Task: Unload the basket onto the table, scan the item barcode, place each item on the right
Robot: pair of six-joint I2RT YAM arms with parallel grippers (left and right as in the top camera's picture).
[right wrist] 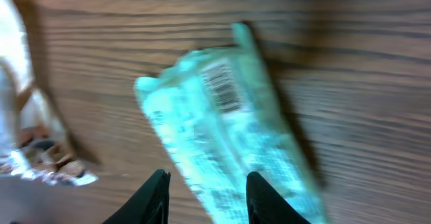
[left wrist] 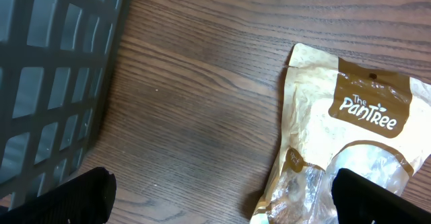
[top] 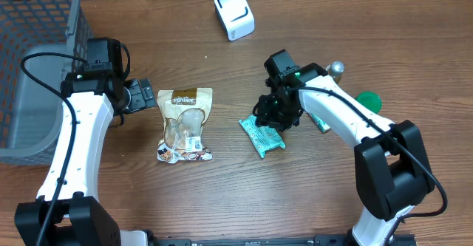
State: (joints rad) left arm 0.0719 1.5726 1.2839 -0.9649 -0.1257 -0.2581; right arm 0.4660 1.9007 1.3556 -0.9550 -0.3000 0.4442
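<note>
Between tan pouch (top: 185, 124) and teal packet (top: 263, 137), a strip of bare table (top: 225, 131).

basket (top: 44, 9): sitting way over at the far left
scanner (top: 234, 13): standing at the far edge, around the middle
pouch (top: 185, 124): lying flat mid-table, right of the basket
left gripper (top: 148, 96): hanging between basket and pouch, just beside the pouch
packet (top: 264, 137): lying just right of the pouch, not touching it
right gripper (right wrist: 207, 196): hanging over the packet's far end
</note>
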